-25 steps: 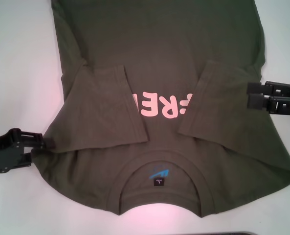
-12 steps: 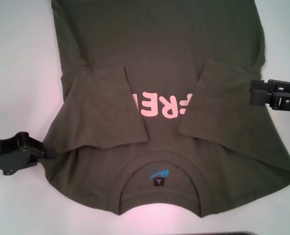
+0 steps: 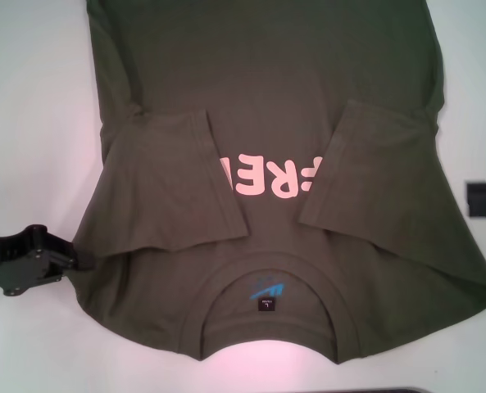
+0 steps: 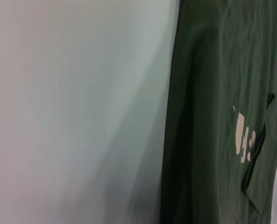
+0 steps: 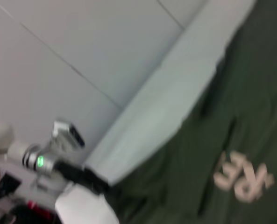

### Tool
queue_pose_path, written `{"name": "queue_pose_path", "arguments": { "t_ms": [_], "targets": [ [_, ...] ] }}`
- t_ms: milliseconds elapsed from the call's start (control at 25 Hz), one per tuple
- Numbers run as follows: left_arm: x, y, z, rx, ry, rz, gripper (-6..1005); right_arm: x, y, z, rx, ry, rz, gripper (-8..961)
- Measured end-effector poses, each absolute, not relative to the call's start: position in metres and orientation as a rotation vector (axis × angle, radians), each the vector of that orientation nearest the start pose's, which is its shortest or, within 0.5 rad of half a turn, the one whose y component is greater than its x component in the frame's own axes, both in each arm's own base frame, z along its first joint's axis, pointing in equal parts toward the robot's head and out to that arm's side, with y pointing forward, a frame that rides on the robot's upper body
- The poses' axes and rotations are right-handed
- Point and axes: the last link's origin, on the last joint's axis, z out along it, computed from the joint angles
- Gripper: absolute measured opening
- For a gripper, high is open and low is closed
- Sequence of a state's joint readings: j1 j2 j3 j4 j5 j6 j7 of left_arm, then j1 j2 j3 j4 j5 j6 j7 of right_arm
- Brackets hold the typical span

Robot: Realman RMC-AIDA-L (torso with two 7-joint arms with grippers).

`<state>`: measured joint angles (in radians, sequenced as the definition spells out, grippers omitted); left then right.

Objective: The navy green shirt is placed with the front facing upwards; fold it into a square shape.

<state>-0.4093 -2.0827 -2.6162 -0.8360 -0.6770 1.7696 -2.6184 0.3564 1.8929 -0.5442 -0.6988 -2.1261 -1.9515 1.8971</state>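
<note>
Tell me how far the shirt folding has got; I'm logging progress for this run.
Done: both short sleeves of the olive green shirt lie folded in over the chest, covering the ends of the pink letters. In hand: the left gripper is at the shoulder edge near the collar; the right gripper sits off the right side. Left: the body is unfolded, not yet square.

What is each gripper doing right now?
Left gripper: at the shirt's edge; closed on it.
Right gripper: beside the shirt, mostly out of frame; cannot be told.

Olive shirt (image 3: pixel 267 106), sleeves folded inward
</note>
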Motion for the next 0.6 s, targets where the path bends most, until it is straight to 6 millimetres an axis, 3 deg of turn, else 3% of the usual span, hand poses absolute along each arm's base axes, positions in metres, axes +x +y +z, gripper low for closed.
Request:
{"name": "queue_pose_path", "arguments": {
  "t_ms": [280,600],
  "targets": [
    [-0.330,0.263,0.026,1.996,2.432,0.336,14,0.352,0.238,0.125,-2.523,1.751,0.458,908],
    [-0.323,0.273,0.026,2.029,2.407,0.332,14,0.368,0.227,0.119,-2.445,1.925,0.256,908]
  ]
}}
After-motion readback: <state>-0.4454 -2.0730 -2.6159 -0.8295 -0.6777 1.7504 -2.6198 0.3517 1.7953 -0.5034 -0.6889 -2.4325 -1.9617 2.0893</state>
